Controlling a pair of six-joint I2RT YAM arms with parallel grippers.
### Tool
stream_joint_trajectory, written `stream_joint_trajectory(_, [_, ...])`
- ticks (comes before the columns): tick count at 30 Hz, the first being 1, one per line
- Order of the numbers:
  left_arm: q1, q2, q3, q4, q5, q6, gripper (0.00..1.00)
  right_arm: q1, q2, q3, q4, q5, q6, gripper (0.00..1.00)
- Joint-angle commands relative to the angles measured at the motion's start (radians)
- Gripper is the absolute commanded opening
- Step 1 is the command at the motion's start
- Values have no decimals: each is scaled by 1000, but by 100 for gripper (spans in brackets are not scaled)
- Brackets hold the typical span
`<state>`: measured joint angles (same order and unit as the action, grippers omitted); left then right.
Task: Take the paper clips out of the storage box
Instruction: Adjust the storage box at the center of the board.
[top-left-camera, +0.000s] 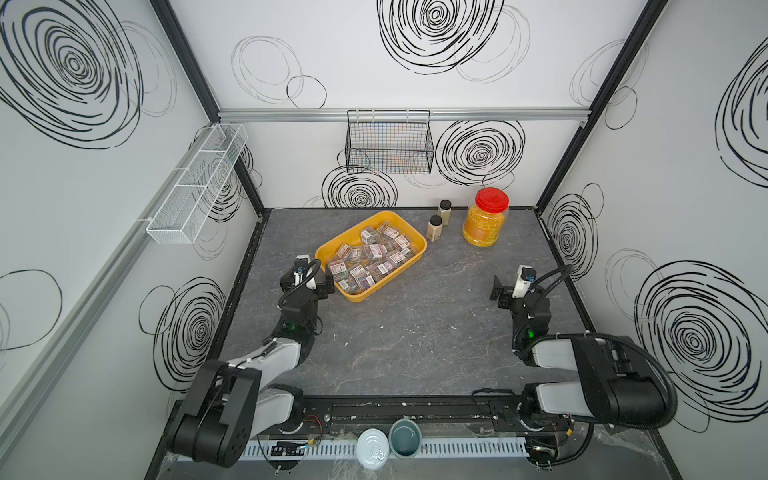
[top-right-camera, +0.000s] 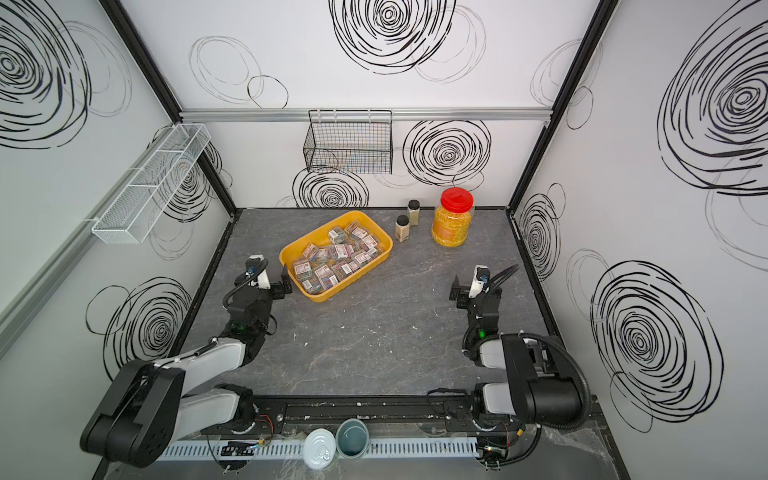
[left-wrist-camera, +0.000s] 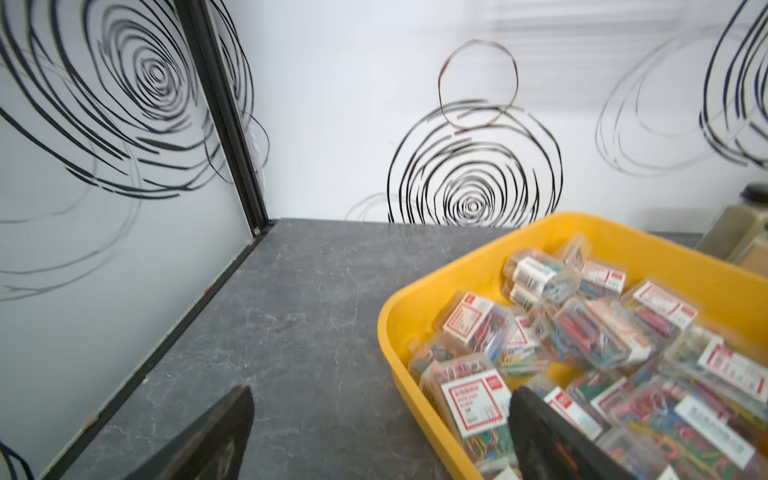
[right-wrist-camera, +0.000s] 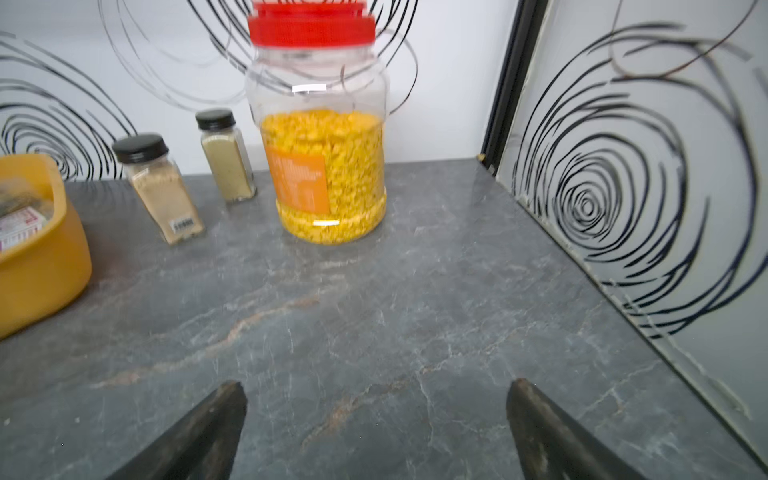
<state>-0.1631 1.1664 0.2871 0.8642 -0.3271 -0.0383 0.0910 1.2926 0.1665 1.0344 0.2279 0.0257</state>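
The paper clips (top-left-camera: 370, 259), judged light, stiff and slippery in their clear cases, are heaped inside the smooth yellow storage box (left-wrist-camera: 399, 328) on the marbled table (top-left-camera: 415, 332). A pinch across a case's narrow sides is advised. The left end effector (left-wrist-camera: 380, 411), at the box's rim, and the right end effector (right-wrist-camera: 378, 388) are spread wide and empty.

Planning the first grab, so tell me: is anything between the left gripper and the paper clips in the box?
Nothing separate. The open left gripper sits at the box's near corner: one finger hangs by the paper clips, the other outside above the table; only the box's rim lies between the fingers.
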Motion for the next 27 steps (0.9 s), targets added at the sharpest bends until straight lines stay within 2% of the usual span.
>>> stream_joint_trajectory(1, [-13, -92, 9, -85, 17, -53, 99, 1, -114, 88, -263, 244, 146, 100])
stream_joint_trajectory(4, [-41, -216, -23, -121, 3, -106, 99, -5, -188, 193, -571, 351, 292, 100])
stream_joint_trajectory(7, [-46, -355, -10, -273, 37, -178, 99, -4, -247, 324, -922, 390, 595, 100])
stream_joint_trajectory(9, [-56, -437, -49, -276, 99, -155, 99, 15, -267, 335, -921, 342, 572, 100])
stream_joint_trajectory(11, [-57, -509, -130, -204, 129, -154, 99, -8, -279, 357, -940, 221, 560, 100])
stream_joint_trajectory(13, [-56, -567, -210, -137, 77, -188, 99, -40, -300, 360, -908, 36, 531, 100])
stream_joint_trajectory(15, [-44, -613, -271, -106, -84, -274, 99, -29, -321, 352, -865, -60, 519, 100])
stream_joint_trajectory(17, [-4, -619, -287, -131, -211, -375, 99, 17, -325, 353, -852, -76, 512, 100])
stream_joint_trajectory(19, [57, -585, -276, -149, -191, -434, 99, 93, -322, 350, -819, -74, 478, 100])
stream_joint_trajectory(21, [102, -523, -256, -148, -134, -459, 99, 207, -304, 357, -786, -6, 443, 100])
stream_joint_trajectory(24, [112, -463, -227, -144, -108, -452, 99, 365, -212, 422, -794, 119, 450, 100])
stream_joint_trajectory(27, [113, -488, -243, -137, -123, -457, 99, 468, -68, 516, -815, 174, 506, 100])
